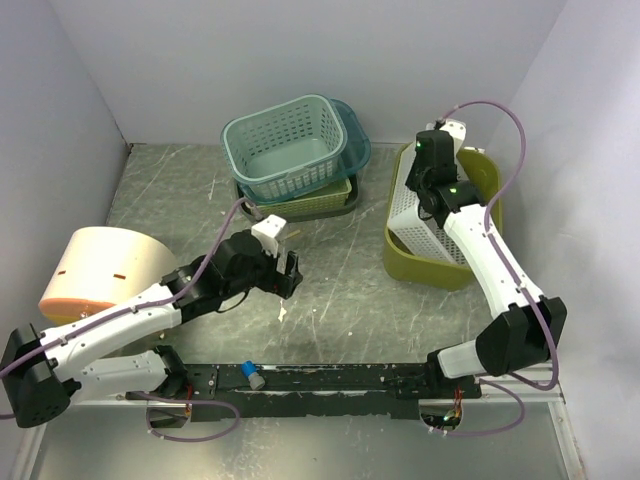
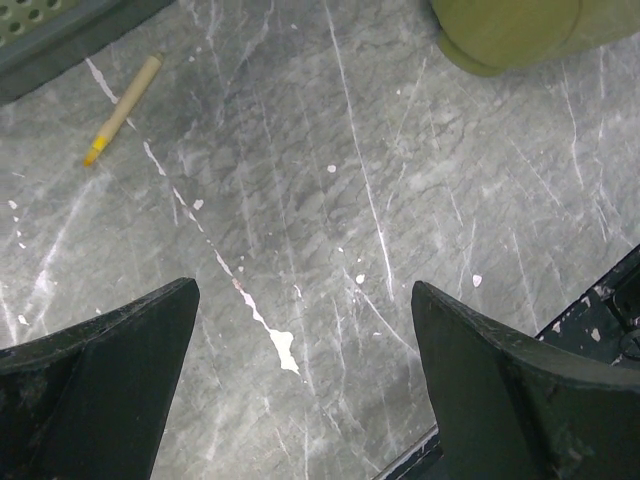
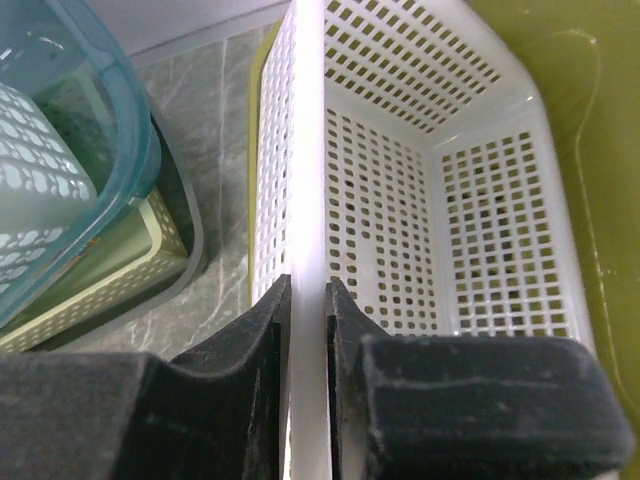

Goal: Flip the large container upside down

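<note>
Grey, white-veined marbled table [image 1: 345,285] enclosed by plain pale walls [image 1: 300,50].

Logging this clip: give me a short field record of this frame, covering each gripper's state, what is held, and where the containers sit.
right gripper: shut on one wall of the white basket
white basket: tilted, sitting inside the olive tub
left gripper: open, holding nothing, over the table
peach container: at far left, no gripper on it
teal basket: at the back, on top of a stack
wooden stick: loose on the table
</note>
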